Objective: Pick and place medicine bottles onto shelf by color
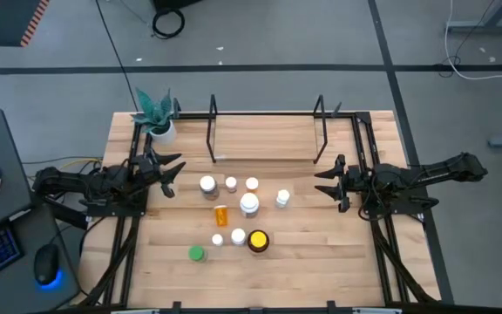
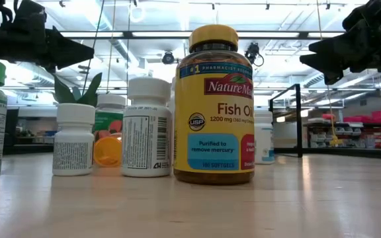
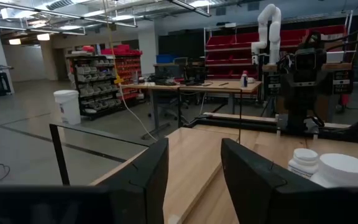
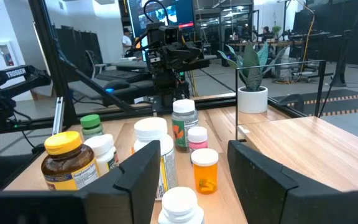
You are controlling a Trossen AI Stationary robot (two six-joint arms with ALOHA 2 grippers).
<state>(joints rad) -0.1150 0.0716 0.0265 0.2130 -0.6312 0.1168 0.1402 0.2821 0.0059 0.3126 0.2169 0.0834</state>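
Observation:
Several pill bottles stand on their bases in the middle of the wooden table: white-capped ones (image 1: 207, 184), an orange one lying on its side (image 1: 222, 213), a green-capped one (image 1: 197, 254) and a larger amber one with a yellow lid (image 1: 258, 240), which fills the low view (image 2: 213, 106). The black rod shelf (image 1: 267, 131) stands at the far edge. My left gripper (image 1: 172, 173) is open and empty, above the table left of the bottles. My right gripper (image 1: 325, 185) is open and empty, right of them.
A white pot with a green plant (image 1: 158, 118) stands at the far left corner beside the shelf. Black rails (image 1: 369, 148) run along both table sides. A laptop and a mouse (image 1: 46, 262) sit off the table's left. Bare wood lies at the near edge.

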